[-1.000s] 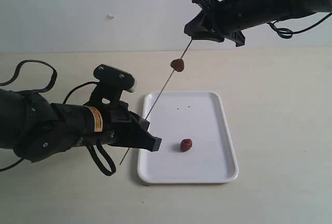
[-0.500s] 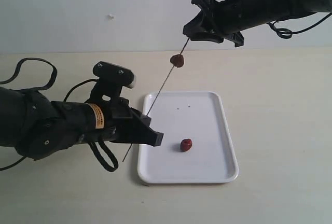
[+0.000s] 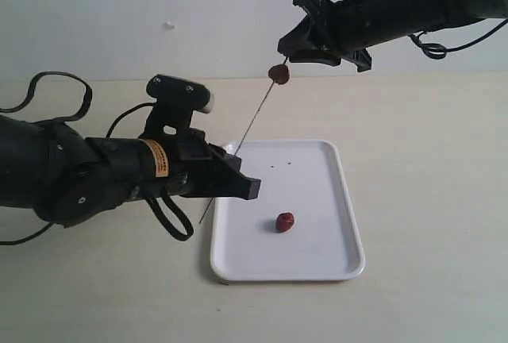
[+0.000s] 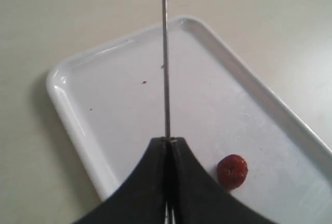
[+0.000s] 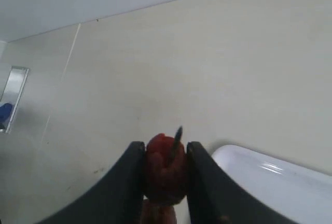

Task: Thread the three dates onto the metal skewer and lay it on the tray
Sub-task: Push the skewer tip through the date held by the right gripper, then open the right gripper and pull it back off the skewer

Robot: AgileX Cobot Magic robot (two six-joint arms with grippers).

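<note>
Nearest on the surface, 1 loose date (image 3: 285,221) lies on the tray (image 3: 349,257), likely next. Beside it, the left claw (image 4: 167,141) is clamped tight on the metal skewer (image 4: 165,68), bracing it upward. Farthest, the right claw (image 5: 166,149) pinches a second date (image 5: 162,175) onto the tip, with a third date (image 3: 279,74) threaded just below.

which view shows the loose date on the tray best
Left wrist view: the wrinkled reddish-brown date sits large and clear on the white rectangular tray. Exterior view shows it tiny; right wrist view omits it.
</note>
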